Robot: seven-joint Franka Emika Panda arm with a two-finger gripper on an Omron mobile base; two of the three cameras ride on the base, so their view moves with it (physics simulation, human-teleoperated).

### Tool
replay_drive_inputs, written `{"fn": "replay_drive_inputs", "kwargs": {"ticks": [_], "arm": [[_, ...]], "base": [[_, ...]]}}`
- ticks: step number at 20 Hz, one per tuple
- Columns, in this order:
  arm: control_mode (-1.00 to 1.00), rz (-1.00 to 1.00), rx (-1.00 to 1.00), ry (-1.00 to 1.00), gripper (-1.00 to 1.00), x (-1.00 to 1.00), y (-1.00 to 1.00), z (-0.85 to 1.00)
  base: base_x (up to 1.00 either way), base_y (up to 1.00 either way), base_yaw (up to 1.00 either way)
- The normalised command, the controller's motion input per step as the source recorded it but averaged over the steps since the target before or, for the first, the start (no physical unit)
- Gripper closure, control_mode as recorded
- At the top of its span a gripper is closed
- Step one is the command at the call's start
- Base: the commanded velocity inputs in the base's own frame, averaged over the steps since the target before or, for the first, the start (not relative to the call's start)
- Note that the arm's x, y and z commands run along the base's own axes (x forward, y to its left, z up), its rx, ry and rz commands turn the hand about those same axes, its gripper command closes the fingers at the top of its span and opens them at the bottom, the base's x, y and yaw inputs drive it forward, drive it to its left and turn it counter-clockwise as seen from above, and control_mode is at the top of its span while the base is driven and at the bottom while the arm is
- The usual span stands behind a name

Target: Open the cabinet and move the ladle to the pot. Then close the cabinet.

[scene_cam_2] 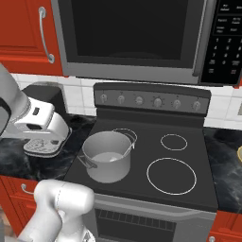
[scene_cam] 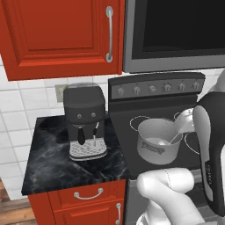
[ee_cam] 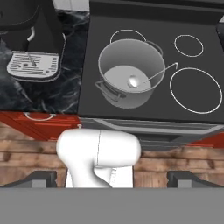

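Resting in the pot, the ladle leans its handle over the rim toward the bare burners; end effector open, high in front of the stove.

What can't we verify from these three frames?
- Cabinet: cut off by the top and left edges of the left base view; one door and one handle visible, and that door looks shut.
- Ladle: bowl end lies inside the pot; thin handle over the rim, too fine to trace in the right base view.
- Stove knob markings: too small to read.
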Motion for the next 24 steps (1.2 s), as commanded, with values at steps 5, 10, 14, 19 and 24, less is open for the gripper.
{"fn": "replay_drive_inputs", "kwargs": {"ticks": [5, 10, 14, 19, 24], "arm": [[1.0, 0.0, 0.0, 0.0, -1.0, 0.0, 0.0, 0.0], [1.0, 0.0, 0.0, 0.0, -1.0, 0.0, 0.0, 0.0], [1.0, 0.0, 0.0, 0.0, -1.0, 0.0, 0.0, 0.0], [1.0, 0.0, 0.0, 0.0, -1.0, 0.0, 0.0, 0.0], [1.0, 0.0, 0.0, 0.0, -1.0, 0.0, 0.0, 0.0]], "base": [[-0.66, -0.5, -0.03], [-1.0, -0.88, -0.07], [-0.83, -0.96, -0.09], [-0.33, -1.0, -0.07], [-0.02, -0.97, -0.06]]}}
